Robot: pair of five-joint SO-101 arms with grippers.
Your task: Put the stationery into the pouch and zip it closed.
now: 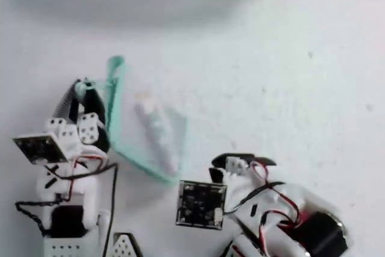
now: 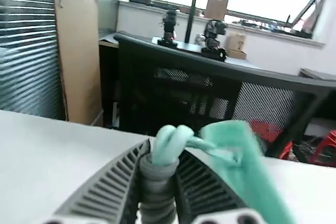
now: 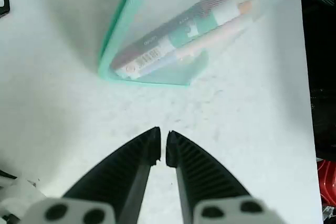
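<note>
Two stationery items [image 3: 178, 35] are seen inside the pouch [image 1: 113, 97], left of centre on the surface [image 1: 289, 58]; its zip pull [image 2: 170, 140] is pinched by the left gripper [image 2: 157, 174]; the right gripper [image 3: 163, 148] is closed, empty; zipping likely remains.

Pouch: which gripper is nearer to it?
Left. The left gripper is shut on the mint pull loop of the pouch; the right gripper hangs over bare table, apart from its corner.
</note>
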